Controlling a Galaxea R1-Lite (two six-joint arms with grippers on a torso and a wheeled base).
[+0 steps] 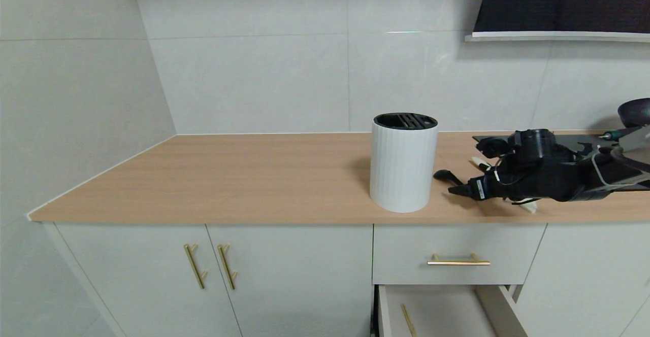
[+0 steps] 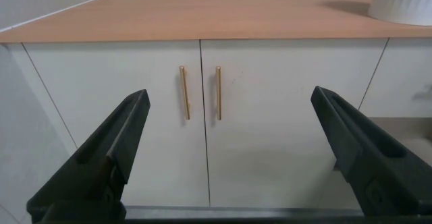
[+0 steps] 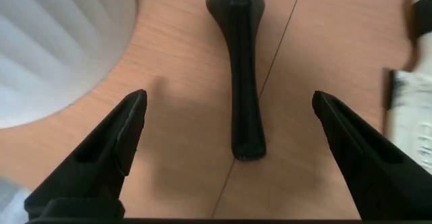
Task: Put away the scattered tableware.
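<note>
In the head view, the white ribbed holder (image 1: 403, 164) stood right of centre on the wooden counter (image 1: 228, 174). At the frame's right the right gripper (image 1: 466, 168) lay low over the counter, its fingers spread around a black utensil handle (image 1: 446, 175) just beside the holder. A drawer (image 1: 436, 311) stood open at the lower right.

In the left wrist view, the left gripper (image 2: 229, 96) was spread wide and empty, facing the cabinet doors (image 2: 270, 116).

In the right wrist view, the handle (image 3: 243, 82) lay flat on the counter between the parted fingers (image 3: 115, 150), touching neither.
</note>
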